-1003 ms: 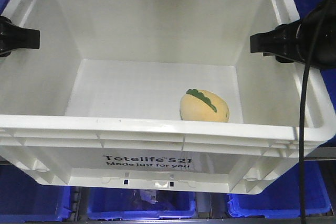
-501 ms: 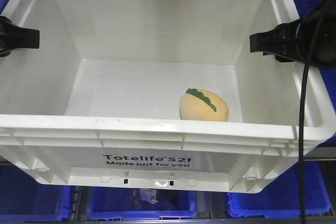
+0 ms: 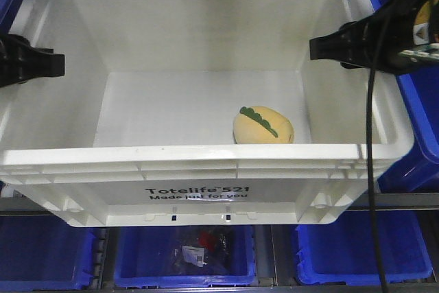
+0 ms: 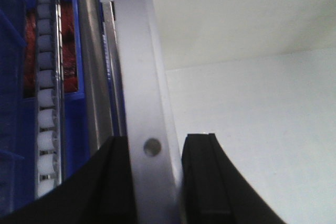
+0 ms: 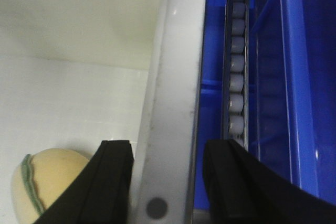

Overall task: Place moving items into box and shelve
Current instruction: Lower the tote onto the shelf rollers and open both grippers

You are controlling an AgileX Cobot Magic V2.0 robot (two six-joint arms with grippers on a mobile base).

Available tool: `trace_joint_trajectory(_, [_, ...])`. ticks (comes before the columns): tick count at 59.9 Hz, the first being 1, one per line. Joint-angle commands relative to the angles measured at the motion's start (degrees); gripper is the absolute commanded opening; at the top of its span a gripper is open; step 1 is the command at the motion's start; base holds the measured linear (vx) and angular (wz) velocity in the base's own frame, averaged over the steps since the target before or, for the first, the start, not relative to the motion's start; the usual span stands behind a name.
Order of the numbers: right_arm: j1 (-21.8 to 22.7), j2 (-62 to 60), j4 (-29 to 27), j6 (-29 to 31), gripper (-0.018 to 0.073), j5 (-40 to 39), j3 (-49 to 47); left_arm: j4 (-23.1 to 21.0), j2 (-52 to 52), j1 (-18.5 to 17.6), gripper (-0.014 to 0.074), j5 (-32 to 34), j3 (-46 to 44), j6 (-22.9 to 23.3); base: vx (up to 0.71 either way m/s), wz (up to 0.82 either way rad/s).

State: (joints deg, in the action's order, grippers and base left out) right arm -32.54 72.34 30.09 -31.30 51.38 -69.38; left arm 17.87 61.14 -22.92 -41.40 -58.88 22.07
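Both arms have the white box [image 3: 206,162] by its side rims. The left gripper [image 4: 152,182] straddles the left rim, one black finger [image 4: 207,177] inside the box and one outside, clamped on the wall between them. The right gripper [image 5: 165,182] does the same on the right rim — its fingers [image 5: 113,182] pinch the wall from both sides. Inside, a yellow toy fruit [image 3: 263,125] with a green strip lies on the floor near the front right corner, close to the right wall. Blue bins [image 3: 185,255] sit on the shelf below the box — more blue bins [image 5: 283,77] and a roller rail [image 5: 237,66] run beside the right rim.
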Motion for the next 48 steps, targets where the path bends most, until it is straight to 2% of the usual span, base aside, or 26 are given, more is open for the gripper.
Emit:
trace_joint_trajectory(1, [0.5, 1.8, 7.7, -4.4, 0.0152, -10.0, -2.3, 7.6, -0.9, -0.2, 0.0148, 17.8, 0.0, 4.3, 0.0, 0.0])
trace_joint_trajectory(5, [0.5, 3.9, 11.9, -8.7, 0.0153, -11.9, -2.3, 12.9, 1.3, 1.3, 0.0151, 19.5, -0.2, 11.5, 0.0, 0.0])
trace_joint_trajectory(10, [0.5, 6.8, 16.7, -13.4, 0.016, -13.8, -2.5, 18.6, 5.1, 3.1, 0.0154, 19.7, -1.4, 16.1, 0.0, 0.0])
trace_joint_trajectory(14, [0.5, 8.8, 19.1, -15.7, 0.017, -15.0, -2.5, 21.1, 8.4, 4.1, 0.0158, 19.8, -2.9, 16.7, 0.0, 0.0])
trace_joint_trajectory(22, [0.5, 12.9, 22.7, -20.8, 0.0218, -16.0, -2.5, 21.4, 13.9, 4.7, 0.0169, 20.2, -5.2, 16.4, 0.0, 0.0])
trace_joint_trajectory(30, [0.5, 15.3, 26.0, -23.1, 0.0333, -17.5, -2.5, 21.3, 17.6, 4.7, 0.0202, 21.9, -5.2, 16.3, 0.0, 0.0])
trace_joint_trajectory(34, [0.5, 15.7, 26.1, -23.1, 0.0418, -18.2, -2.5, 20.7, 18.5, 4.7, 0.026, 22.1, -5.2, 16.3, 0.0, 0.0])
trace_joint_trajectory(42, [0.5, 15.5, 26.4, -23.1, 0.0584, -17.6, -2.5, 20.8, 17.7, 4.7, 0.045, 21.7, -5.2, 16.3, 0.0, 0.0])
trace_joint_trajectory(48, [0.5, 14.3, 26.3, -23.1, 0.066, -16.4, -2.5, 20.8, 15.8, 4.7, 0.0588, 20.1, -5.2, 16.2, 0.0, 0.0])
